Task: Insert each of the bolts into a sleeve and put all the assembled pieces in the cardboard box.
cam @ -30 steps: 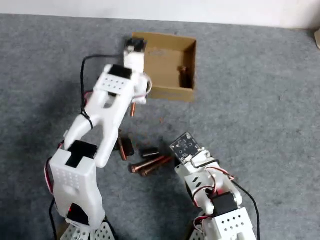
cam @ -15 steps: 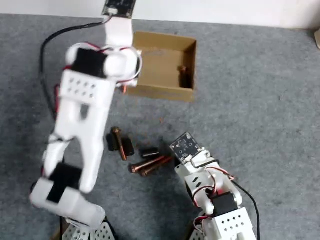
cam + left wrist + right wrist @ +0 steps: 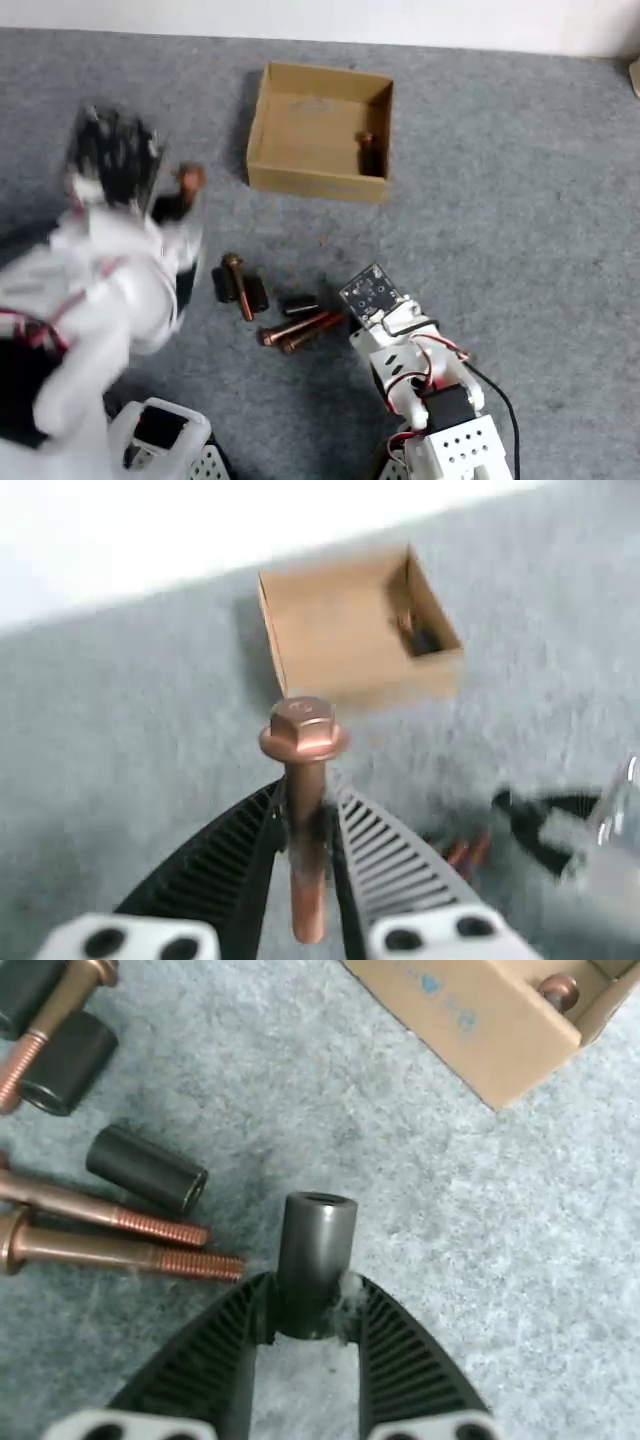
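My left gripper [image 3: 305, 825] is shut on a copper bolt [image 3: 303, 730], whose head sticks up past the fingers. In the high view this blurred gripper [image 3: 178, 205] and its bolt [image 3: 190, 178] are left of the cardboard box [image 3: 290, 180]. My right gripper [image 3: 310, 1305] is shut on a black sleeve [image 3: 318, 1240], held just over the carpet with its open end pointing away. An assembled piece [image 3: 368, 152] stands in the box's right corner. Loose on the carpet lie two long bolts [image 3: 300, 328], a sleeve [image 3: 300, 303], and another bolt [image 3: 238, 285] between two sleeves.
The right arm's camera board [image 3: 372, 290] sits just right of the loose parts. Grey carpet [image 3: 520, 200] covers the table, with open room right of the box. A pale wall strip [image 3: 400, 15] runs along the far edge.
The left arm swung up from the box's near-left corner, then back to the left, carrying the bolt. The right arm has not moved.
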Available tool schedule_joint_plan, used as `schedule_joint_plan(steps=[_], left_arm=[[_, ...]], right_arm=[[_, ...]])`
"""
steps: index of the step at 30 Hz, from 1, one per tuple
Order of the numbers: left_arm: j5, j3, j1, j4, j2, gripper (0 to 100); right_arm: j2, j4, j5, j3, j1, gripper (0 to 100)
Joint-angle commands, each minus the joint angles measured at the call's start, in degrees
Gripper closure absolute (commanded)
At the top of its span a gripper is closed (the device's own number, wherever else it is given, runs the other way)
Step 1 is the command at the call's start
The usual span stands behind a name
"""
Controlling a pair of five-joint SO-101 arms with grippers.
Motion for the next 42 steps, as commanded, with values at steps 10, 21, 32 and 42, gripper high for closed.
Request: schedule_joint_plan(steps=[10, 21, 32, 42], left_arm=[[-0.4, 55.6, 2.1, -37.4, -32.5, 100], [20.5, 59.7, 8.9, -55.7, -33.1, 100], [28.9, 71.8, 9.7, -60.7, -43.2, 100], [28.9, 81.5, 12.6, -67.4, -51.7, 100]], right_arm=[[-0.7, -6.1, -11.6, -4.0, -13.4, 99.5], [-0.7, -15.3, -11.7, -4.6, -20.7, 99.5], [-0.7, -21.3, -21.0, -6.6, -20.2, 99.5], [-0.7, -22.4, -21.3, -6.4, -18.0, 99.5]])
